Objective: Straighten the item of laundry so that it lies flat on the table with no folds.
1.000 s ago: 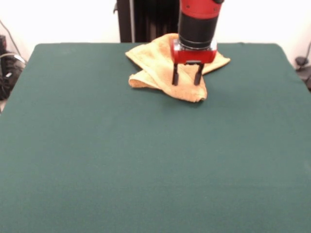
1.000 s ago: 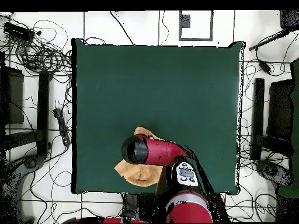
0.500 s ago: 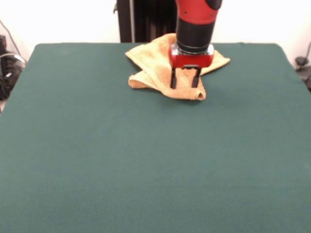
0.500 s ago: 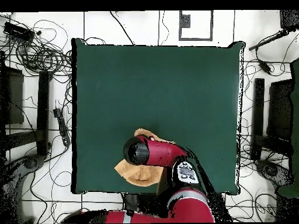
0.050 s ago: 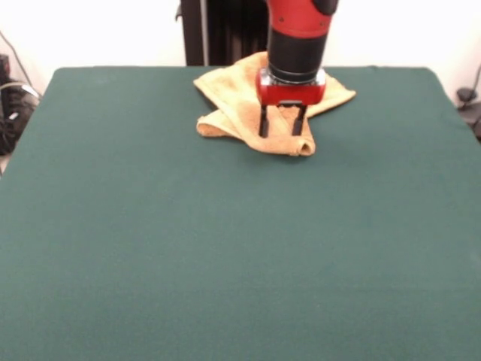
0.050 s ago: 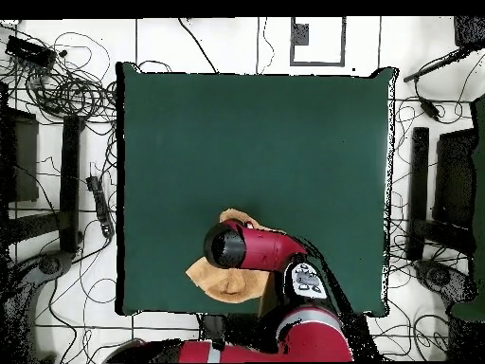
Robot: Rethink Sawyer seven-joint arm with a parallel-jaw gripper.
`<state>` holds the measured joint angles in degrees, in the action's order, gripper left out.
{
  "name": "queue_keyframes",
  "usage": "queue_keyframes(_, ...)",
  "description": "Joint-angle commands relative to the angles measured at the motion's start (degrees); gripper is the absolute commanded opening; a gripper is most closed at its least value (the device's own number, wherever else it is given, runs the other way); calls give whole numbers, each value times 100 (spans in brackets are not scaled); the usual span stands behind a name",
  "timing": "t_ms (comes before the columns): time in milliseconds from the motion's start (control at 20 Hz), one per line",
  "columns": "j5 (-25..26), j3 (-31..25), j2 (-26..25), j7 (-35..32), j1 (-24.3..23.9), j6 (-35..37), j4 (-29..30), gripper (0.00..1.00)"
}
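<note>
Spreading hand (image 5: 282, 129) — over rumpled towel (image 5: 233, 101)

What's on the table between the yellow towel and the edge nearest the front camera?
Nothing: in the front view the green table is bare from the crumpled towel to that edge. The open gripper sits over the towel itself.

I saw a nappy, matt terry towel (image 5: 244, 105) crumpled on the table (image 5: 225, 248), whose smooth matt green cloth ran to every edge, under the arm's glossy red shell (image 5: 299, 15).
</note>
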<state>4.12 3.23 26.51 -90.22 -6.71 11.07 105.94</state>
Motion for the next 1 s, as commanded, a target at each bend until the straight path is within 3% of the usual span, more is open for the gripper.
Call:
queue_keyframes(50,343,-497,5,-593,-343,-343,238,100)
queue_keyframes(1000,1276,-967,-370,-418,-1383,-567,23,100)
